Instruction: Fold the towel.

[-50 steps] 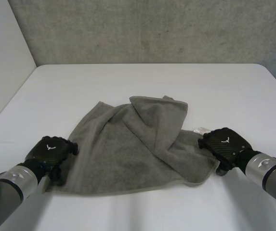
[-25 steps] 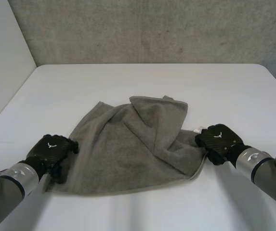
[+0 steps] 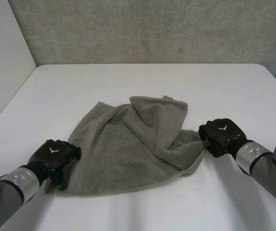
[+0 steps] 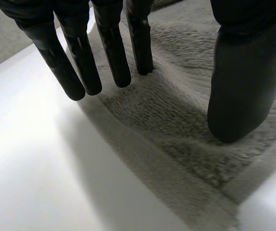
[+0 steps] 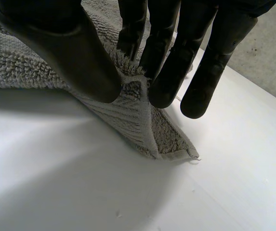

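The grey towel (image 3: 128, 149) lies rumpled in the middle of the white table (image 3: 128, 82). One flap is already turned over towards the upper right of the head view.

The step in hand looks like taking hold of the two near corners before the fold.

- **Right hand:** The right hand (image 3: 222, 136), at the right of the head view, is closed on its corner. In its wrist view the thumb and fingers (image 5: 169, 62) pinch the cloth between them. That edge is raised off the table and the corner tip hangs free below the fingertips.
- **Left hand:** The left hand (image 3: 56, 154), at the lower left, is on the opposite near corner but has no grip that I can see. In its wrist view the fingers (image 4: 111, 53) are straight. Two rest on the pile and the outer two reach past the hem over bare table. The thumb rests flat on the cloth, apart from the fingers.

The next move probably calls for the left hand to close thumb and fingers on its corner. Both hands could then lift together and carry the near edge over to the far edge. A lift from the right side alone would likely drag the towel askew, and the turned flap may need smoothing for the edges to meet.
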Controlling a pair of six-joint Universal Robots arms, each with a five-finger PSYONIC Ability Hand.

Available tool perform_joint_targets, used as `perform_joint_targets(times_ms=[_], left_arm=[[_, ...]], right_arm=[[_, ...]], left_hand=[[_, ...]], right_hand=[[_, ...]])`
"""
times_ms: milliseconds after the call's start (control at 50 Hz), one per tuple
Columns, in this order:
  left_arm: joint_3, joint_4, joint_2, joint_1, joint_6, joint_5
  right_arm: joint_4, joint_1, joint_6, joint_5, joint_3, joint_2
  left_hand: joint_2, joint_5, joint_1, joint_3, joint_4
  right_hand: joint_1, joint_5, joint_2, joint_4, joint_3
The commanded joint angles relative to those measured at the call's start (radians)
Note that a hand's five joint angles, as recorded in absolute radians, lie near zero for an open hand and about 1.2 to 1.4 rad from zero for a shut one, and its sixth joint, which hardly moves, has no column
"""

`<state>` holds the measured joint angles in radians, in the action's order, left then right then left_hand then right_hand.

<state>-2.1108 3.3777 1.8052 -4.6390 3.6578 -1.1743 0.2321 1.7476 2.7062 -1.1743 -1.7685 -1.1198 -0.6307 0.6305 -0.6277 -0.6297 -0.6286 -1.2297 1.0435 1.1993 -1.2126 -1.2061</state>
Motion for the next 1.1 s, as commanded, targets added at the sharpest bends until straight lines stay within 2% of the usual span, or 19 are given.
perform_joint_targets(times_ms=[20,120,280,720,840,980,1100], left_arm=[[-0.032,-0.08,-0.046,-0.012,0.002,0.076],[-0.054,-0.08,-0.061,-0.023,0.028,0.09],[-0.093,-0.084,-0.06,-0.052,0.168,0.091],[-0.123,-0.074,-0.081,-0.052,0.18,0.097],[-0.115,-0.067,-0.081,-0.053,0.18,0.096],[-0.107,-0.015,-0.08,-0.047,0.179,0.091],[-0.107,0.035,-0.072,-0.041,0.177,0.084]], right_arm=[[0.0,0.001,-0.009,0.001,0.0,0.0],[-0.002,0.003,-0.009,0.002,0.0,0.0],[0.0,0.012,-0.009,0.002,-0.003,0.0],[-0.002,0.013,-0.009,0.007,-0.005,0.0],[-0.002,0.013,-0.009,0.01,-0.006,0.0],[-0.003,0.013,-0.009,0.012,-0.006,0.0],[-0.003,0.015,-0.009,0.013,-0.008,0.0]], left_hand=[[0.077,-0.251,0.074,0.076,0.074],[0.083,-0.257,0.079,0.081,0.08],[0.109,-0.283,0.106,0.108,0.107],[0.156,-0.33,0.153,0.155,0.154],[0.109,-0.283,0.106,0.108,0.107],[-0.111,-0.063,-0.114,-0.112,-0.113],[-0.196,0.022,-0.199,-0.197,-0.199]], right_hand=[[-0.021,0.032,0.051,-0.038,-0.044],[-0.021,0.032,0.051,-0.038,-0.044],[-0.021,0.032,0.051,-0.038,-0.044],[-0.021,0.032,0.051,-0.038,-0.044],[-0.021,0.032,0.051,-0.038,-0.044],[-0.021,0.032,0.051,-0.038,-0.044],[-0.021,0.032,0.051,-0.038,-0.044]])
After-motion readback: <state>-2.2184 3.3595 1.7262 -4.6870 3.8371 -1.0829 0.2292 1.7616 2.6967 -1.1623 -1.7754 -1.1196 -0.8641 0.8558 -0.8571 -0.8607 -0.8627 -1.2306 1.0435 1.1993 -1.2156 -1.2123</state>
